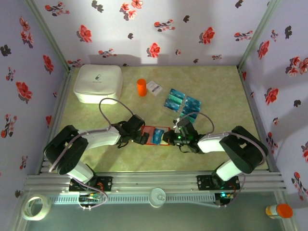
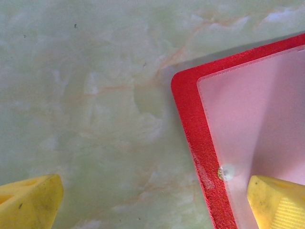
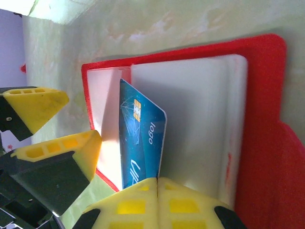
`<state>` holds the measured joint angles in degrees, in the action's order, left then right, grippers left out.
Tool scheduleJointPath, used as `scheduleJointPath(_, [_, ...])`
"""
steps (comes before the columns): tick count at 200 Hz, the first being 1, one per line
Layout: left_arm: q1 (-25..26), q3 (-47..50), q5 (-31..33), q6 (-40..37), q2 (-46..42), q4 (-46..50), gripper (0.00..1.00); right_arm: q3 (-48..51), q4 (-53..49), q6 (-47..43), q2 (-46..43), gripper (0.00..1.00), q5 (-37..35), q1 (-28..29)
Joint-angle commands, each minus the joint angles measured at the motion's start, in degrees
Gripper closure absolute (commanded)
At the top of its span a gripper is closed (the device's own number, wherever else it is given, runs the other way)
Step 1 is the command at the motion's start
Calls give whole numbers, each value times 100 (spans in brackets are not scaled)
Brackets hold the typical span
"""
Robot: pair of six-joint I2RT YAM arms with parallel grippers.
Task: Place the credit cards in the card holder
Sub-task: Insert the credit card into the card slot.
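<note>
The red card holder lies open on the table between my two grippers, its pale pockets facing up. My right gripper is shut on the edge of one blue credit card, which stands tilted over the holder's left pocket. In the left wrist view my left gripper is open wide, straddling the holder's red corner; one yellow finger rests over the clear pocket, the other over the table. Several more blue and teal credit cards lie spread behind the holder.
A big white rounded box sits at the back left. An orange cylinder and a white paper card stand behind the holder. Flowered walls close three sides. A tape roll and a small bottle lie beyond the front rail.
</note>
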<state>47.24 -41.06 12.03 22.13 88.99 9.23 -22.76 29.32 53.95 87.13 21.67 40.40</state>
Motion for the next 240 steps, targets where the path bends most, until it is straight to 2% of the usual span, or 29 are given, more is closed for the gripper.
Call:
scheduleJointPath(1, [-31,122,115,64,30,-80,0,-173,-277,-209,131,100,197,54])
scheduleJointPath(119, [-31,166,106,66,-4,-115,0,-456,-459,-253,355,100,305,38])
scheduleJointPath(199, [-31,138,80,120,-72,-124,0,-978,-547,-270,946,100,674,55])
scheduleJointPath(240, [-98,6,-20,389,-405,107,0,-1221,-1524,-679,322,73,443,36])
